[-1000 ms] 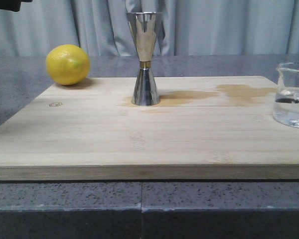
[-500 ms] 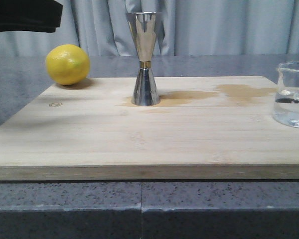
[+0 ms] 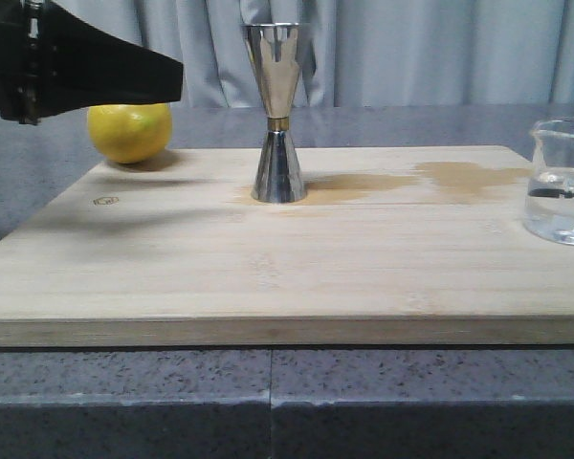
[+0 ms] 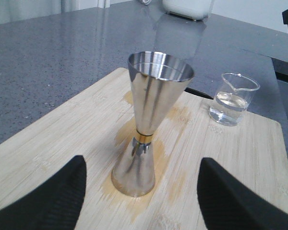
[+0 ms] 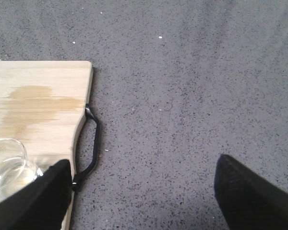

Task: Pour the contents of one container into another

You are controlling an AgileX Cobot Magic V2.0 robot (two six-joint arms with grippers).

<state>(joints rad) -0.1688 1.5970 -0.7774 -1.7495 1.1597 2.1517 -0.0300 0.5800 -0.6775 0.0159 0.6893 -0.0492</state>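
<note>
Four things on or beside the cutting board (image 3: 172, 277)
One steel jigger (image 3: 278, 115), one glass beaker (image 3: 562, 182), one lemon (image 3: 129, 132), one black gripper (image 3: 96, 72).

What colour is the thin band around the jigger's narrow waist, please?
Gold, clearest in the left wrist view on the jigger.

Steel jigger (image 3: 278, 113) stood upright near the board's far edge, approx. mid-width; hourglass shape, shiny, thin gold band at the waist, wider cup up, empty as far as the left wrist view showed. Damp brownish stain around its base. Glass beaker (image 3: 562, 181) stood upright at the board's right end, well apart from the jigger; clear, pour spout, faint white markings, approx. a third full of clear liquid.
</note>
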